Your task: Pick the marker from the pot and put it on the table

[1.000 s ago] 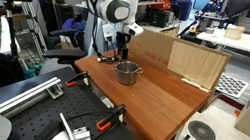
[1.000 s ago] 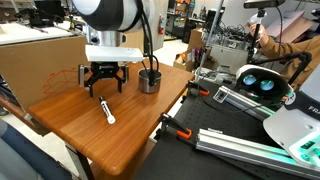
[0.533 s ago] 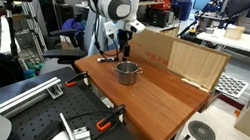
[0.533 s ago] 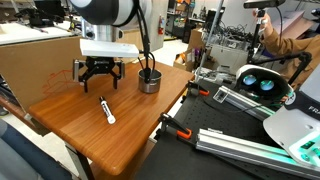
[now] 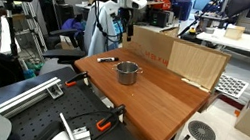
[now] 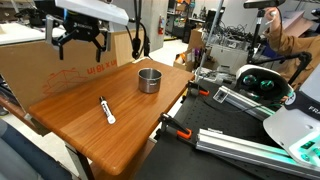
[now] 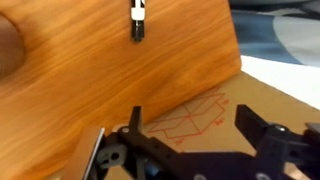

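The marker (image 5: 106, 59) lies flat on the reddish-brown table (image 5: 161, 101), to one side of the silvery pot (image 5: 127, 72) and apart from it. In an exterior view the marker (image 6: 105, 110) lies near the middle of the table (image 6: 130, 130), with the pot (image 6: 149, 80) farther back by the edge. My gripper (image 6: 80, 42) hangs high above the table, open and empty; it also shows in an exterior view (image 5: 122, 24). In the wrist view the gripper (image 7: 197, 130) is open over the table's edge, and the marker (image 7: 137, 20) is far off at the top.
A pale cardboard panel (image 5: 183, 57) with a red box drawing (image 7: 195, 118) stands along the table's back edge, right below my gripper. A white robot device (image 6: 262, 85) and rails lie beside the table. White desks (image 5: 241, 43) stand behind.
My gripper has risen well above the table and moved back toward the cardboard panel. The marker stays lying on the table where it was.
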Robot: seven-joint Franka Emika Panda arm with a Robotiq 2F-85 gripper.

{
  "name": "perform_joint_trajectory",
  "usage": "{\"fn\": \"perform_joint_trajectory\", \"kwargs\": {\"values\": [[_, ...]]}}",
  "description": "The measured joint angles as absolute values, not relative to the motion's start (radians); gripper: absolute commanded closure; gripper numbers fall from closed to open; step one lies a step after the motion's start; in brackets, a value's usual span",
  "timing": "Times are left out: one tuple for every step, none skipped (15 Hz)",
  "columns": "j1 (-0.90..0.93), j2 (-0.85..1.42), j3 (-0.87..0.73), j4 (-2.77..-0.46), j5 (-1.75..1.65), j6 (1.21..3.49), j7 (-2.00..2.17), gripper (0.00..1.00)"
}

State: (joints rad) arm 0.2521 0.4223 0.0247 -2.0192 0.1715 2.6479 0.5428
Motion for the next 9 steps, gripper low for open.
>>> {"fn": "perform_joint_trajectory", "kwargs": {"values": [[0.252, 0.406, 0.025, -2.026, 0.171, 2.648, 0.543, 0.00], [0.252, 0.406, 0.025, -2.026, 0.172, 2.648, 0.543, 0.00], [0.252, 0.413, 0.025, -2.026, 0.172, 2.648, 0.543, 0.00], [0.251, 0.420, 0.025, -2.026, 0.172, 2.648, 0.543, 0.00], [0.251, 0.423, 0.025, -2.026, 0.172, 2.648, 0.543, 0.00], [0.251, 0.423, 0.025, -2.025, 0.172, 2.648, 0.543, 0.00], [0.251, 0.423, 0.025, -2.024, 0.172, 2.648, 0.543, 0.00], [0.251, 0.423, 0.025, -2.024, 0.172, 2.648, 0.543, 0.00], [0.251, 0.423, 0.025, -2.024, 0.172, 2.648, 0.543, 0.00]]}}
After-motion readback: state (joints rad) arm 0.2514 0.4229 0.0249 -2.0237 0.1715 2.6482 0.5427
